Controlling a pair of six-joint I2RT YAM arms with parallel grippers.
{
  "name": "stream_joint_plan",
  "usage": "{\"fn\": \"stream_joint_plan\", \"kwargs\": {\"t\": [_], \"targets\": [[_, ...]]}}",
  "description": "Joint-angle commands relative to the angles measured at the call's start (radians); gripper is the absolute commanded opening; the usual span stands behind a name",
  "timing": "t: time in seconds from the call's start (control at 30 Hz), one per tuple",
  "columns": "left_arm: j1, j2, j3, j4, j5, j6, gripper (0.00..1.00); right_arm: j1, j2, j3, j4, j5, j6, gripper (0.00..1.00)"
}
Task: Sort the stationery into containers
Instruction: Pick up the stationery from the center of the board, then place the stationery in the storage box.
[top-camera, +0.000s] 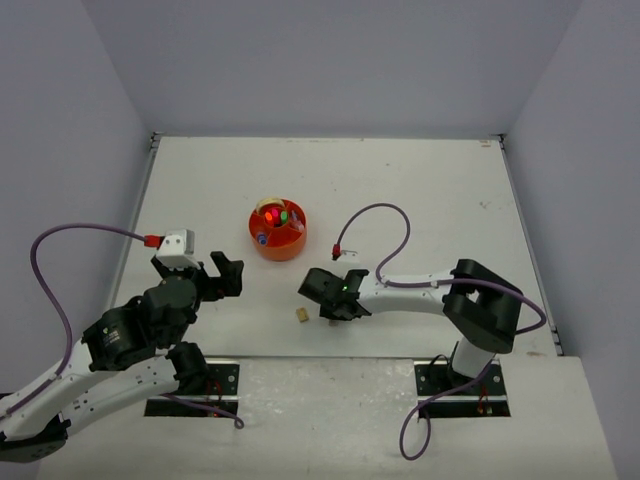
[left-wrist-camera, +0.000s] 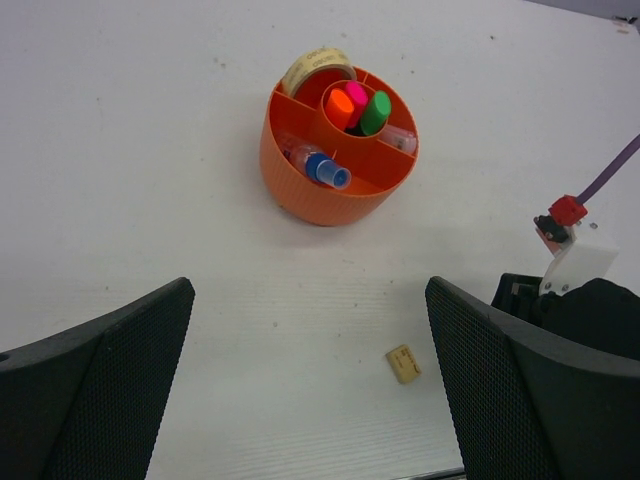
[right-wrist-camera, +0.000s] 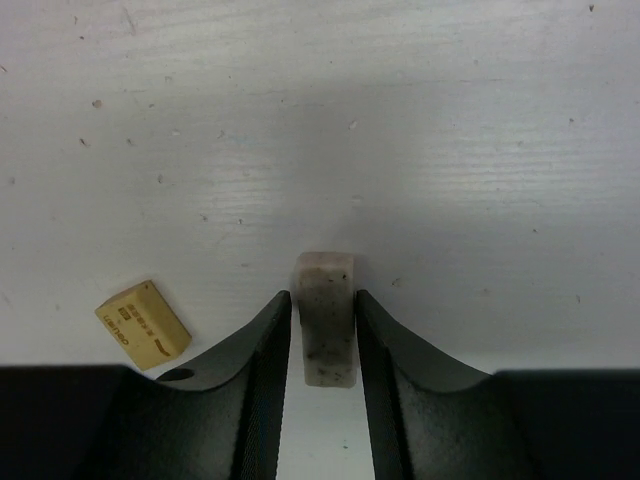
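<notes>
White table (top-camera: 420, 200) boxed in by pale grey walls (top-camera: 330, 60), with an orange organiser (top-camera: 278, 230) near its middle.
Low over the table, the right pincer (right-wrist-camera: 323, 300) is clamped on a grey block (right-wrist-camera: 324, 318); a tan block (right-wrist-camera: 143, 325) lies loose just beside it. Facing the organiser from well back, the left pincer (left-wrist-camera: 308, 290) stands wide open. A tape ring (left-wrist-camera: 312, 66), upright highlighters (left-wrist-camera: 357, 106) and a blue-capped piece (left-wrist-camera: 325, 168) sit in its compartments.

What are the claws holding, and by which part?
Right gripper pinches a grey eraser by its long sides; left gripper holds nothing.
</notes>
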Motion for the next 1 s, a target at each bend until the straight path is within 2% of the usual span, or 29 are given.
{"fn": "stream_joint_plan", "kwargs": {"t": [0.0, 0.1, 0.13, 0.23, 0.37, 0.4, 0.43, 0.47, 0.57, 0.7, 0.87, 0.97], "targets": [[-0.004, 0.003, -0.008, 0.014, -0.023, -0.012, 1.00, 0.023, 0.006, -0.019, -0.043, 0.046, 0.117, 0.33], [-0.004, 0.002, -0.009, 0.017, -0.020, -0.007, 1.00, 0.027, 0.009, -0.026, -0.031, 0.037, 0.112, 0.24], [-0.004, 0.002, -0.009, 0.018, -0.019, -0.007, 1.00, 0.027, 0.008, -0.022, -0.031, 0.037, 0.110, 0.18], [-0.004, -0.001, -0.011, 0.020, -0.016, -0.006, 1.00, 0.033, -0.018, 0.004, -0.016, 0.061, 0.050, 0.17], [-0.004, -0.006, -0.012, 0.030, -0.006, 0.006, 1.00, 0.032, -0.068, 0.053, 0.155, 0.100, -0.287, 0.15], [-0.004, -0.007, -0.014, 0.034, -0.003, 0.011, 1.00, 0.030, -0.074, 0.077, 0.183, 0.120, -0.335, 0.13], [-0.004, -0.010, -0.013, 0.035, 0.000, 0.013, 1.00, 0.024, -0.074, 0.104, 0.187, 0.148, -0.428, 0.07], [-0.004, -0.011, -0.013, 0.035, -0.002, 0.014, 1.00, 0.024, -0.072, 0.105, 0.187, 0.175, -0.429, 0.07], [-0.004, -0.020, -0.016, 0.038, 0.002, 0.016, 1.00, -0.003, -0.062, 0.199, 0.372, 0.011, -0.902, 0.00], [-0.004, -0.036, -0.014, 0.039, 0.004, 0.017, 1.00, -0.035, -0.025, 0.319, 0.384, -0.103, -1.203, 0.00], [-0.004, -0.072, -0.016, 0.040, 0.003, 0.017, 1.00, -0.146, 0.014, 0.408, 0.373, -0.320, -1.496, 0.00], [-0.004, -0.094, -0.019, 0.043, 0.005, 0.016, 1.00, -0.195, 0.073, 0.480, 0.300, -0.401, -1.609, 0.00]]}}
